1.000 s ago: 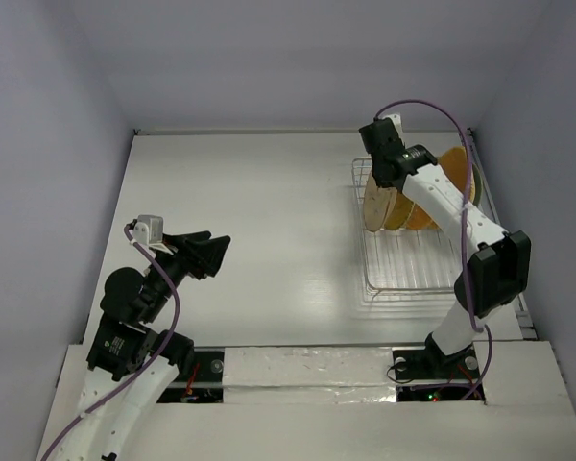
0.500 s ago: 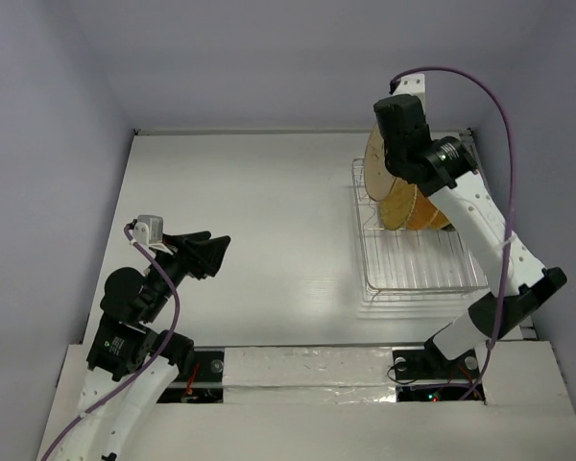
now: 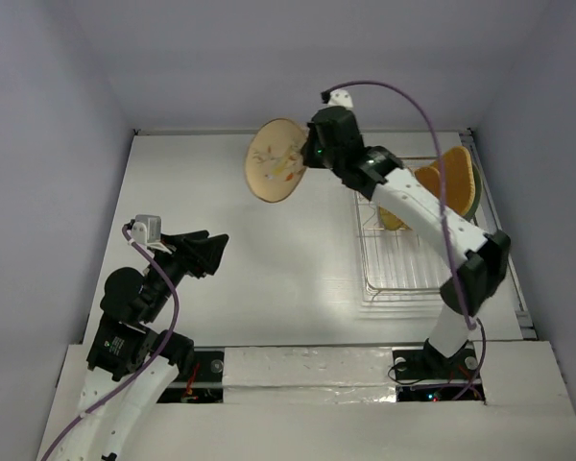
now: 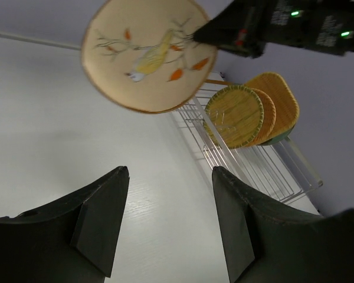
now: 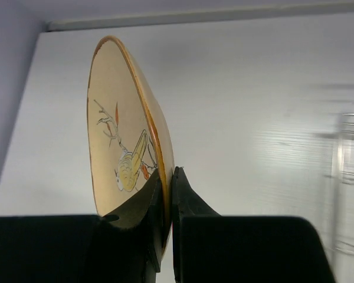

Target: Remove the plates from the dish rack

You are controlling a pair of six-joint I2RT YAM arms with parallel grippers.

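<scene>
The cream plate [image 3: 276,161] has an orange-brown rim and carries a painted yellow bird on a brown branch with orange leaves. The woven plates [image 4: 236,115] in the silver wire dish rack [image 3: 413,271] are orange-yellow, and the front one has a greenish edge. The table [image 3: 221,202] is white and the walls [image 3: 38,144] are pale violet.

Five plates in all: one cream plate [image 3: 274,161] with a bird-and-leaf picture, three orange-yellow wicker plates [image 4: 233,116], two round and one rounded-square, and one pale green plate [image 4: 279,140], only its edge showing. One wire dish rack [image 3: 408,259]. Two arms [image 3: 422,206].
</scene>
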